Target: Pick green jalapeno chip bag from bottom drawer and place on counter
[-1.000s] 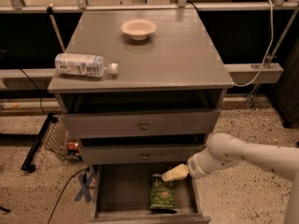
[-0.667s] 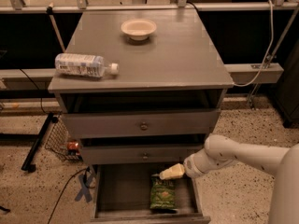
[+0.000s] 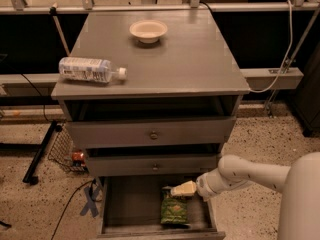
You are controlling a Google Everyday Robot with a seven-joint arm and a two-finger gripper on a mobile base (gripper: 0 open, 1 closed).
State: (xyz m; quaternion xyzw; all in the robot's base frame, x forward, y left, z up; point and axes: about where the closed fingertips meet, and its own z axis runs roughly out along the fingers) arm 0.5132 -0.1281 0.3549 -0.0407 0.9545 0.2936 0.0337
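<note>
The green jalapeno chip bag (image 3: 173, 210) lies flat in the open bottom drawer (image 3: 125, 209), towards its right side. My gripper (image 3: 181, 189) reaches in from the right on a white arm and hangs just above the bag's top end, its pale tip pointing left. The grey counter (image 3: 170, 59) tops the three-drawer cabinet above.
A clear labelled plastic bottle (image 3: 90, 69) lies on its side at the counter's left edge. A small pale bowl (image 3: 148, 30) stands near the counter's back. The two upper drawers (image 3: 152, 133) stand slightly open above the gripper. Cables and a wire basket (image 3: 67, 151) are on the floor at left.
My gripper has moved left and slightly down over the drawer, closer to the top of the chip bag. The bag has not moved.
</note>
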